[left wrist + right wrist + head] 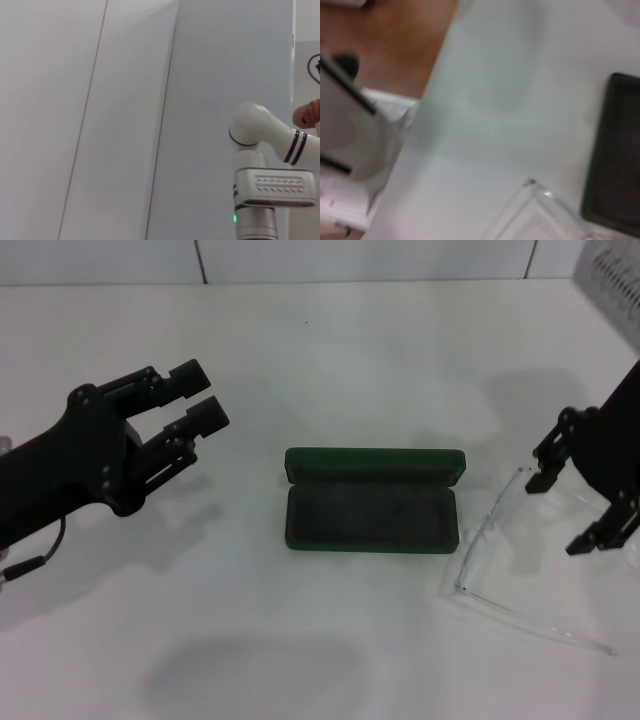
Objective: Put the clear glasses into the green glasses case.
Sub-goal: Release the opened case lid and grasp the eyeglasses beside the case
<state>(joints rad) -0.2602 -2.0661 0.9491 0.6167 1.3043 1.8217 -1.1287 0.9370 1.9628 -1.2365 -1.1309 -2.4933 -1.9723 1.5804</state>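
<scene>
The green glasses case [372,512] lies open in the middle of the white table, its lid folded back on the far side and its dark lining empty. To its right, the clear glasses [478,545] rest on the table with one long arm stretched toward the front right. My right gripper [567,505] hovers open just over the far right part of the glasses, holding nothing. The left gripper [203,397] hangs open and empty to the left of the case. In the right wrist view, a corner of the glasses [545,202] and one end of the case [615,160] show.
A white mesh part of my right arm shows above the table's back right corner. The right wrist view shows the table edge [427,115] with brown floor beyond it. In the left wrist view there are a wall and a white robot arm [270,165].
</scene>
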